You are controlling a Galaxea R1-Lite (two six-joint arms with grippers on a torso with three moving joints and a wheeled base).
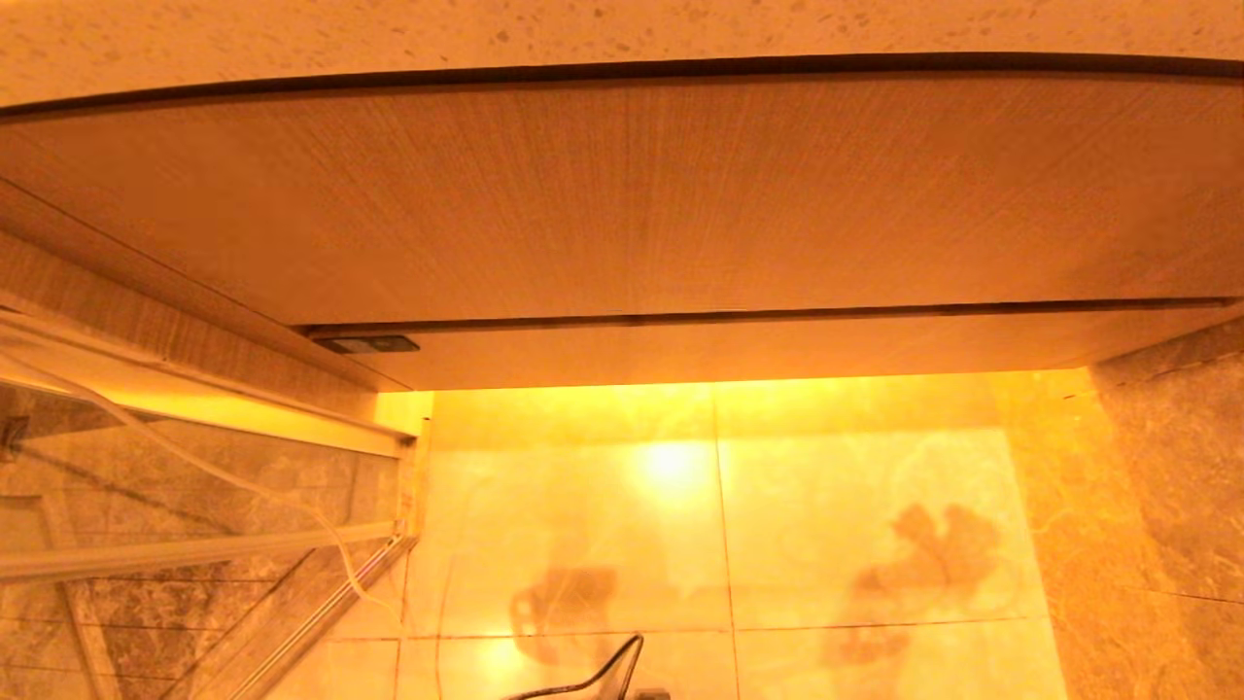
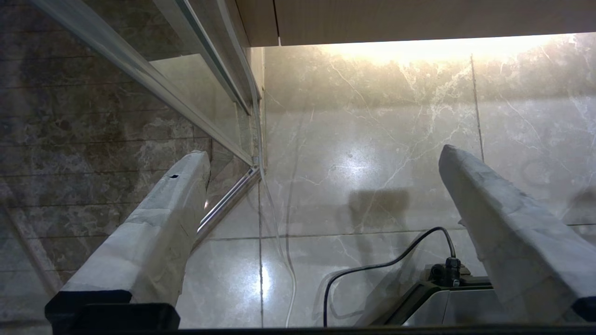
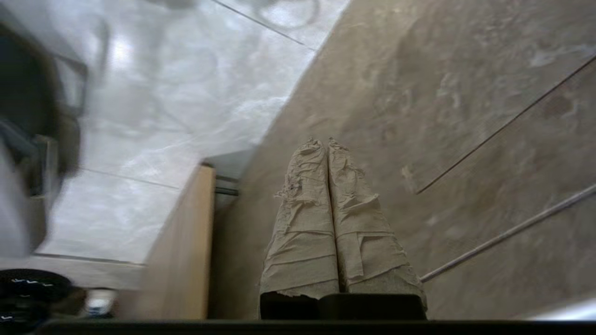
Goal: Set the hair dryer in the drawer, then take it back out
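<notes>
Nearest the head cam, a black cable loops at the bottom edge over glossy floor tiles. Left claw hangs low w/ fingers spread wide, nothing btwn them, prob. parked. Right claw points at the stone wall, fingers pressed together, empty, beside a wood panel edge. Drawer looks shut under the table. Hair dryer not visible in any view; can't tell if it's inside the drawer.
</notes>
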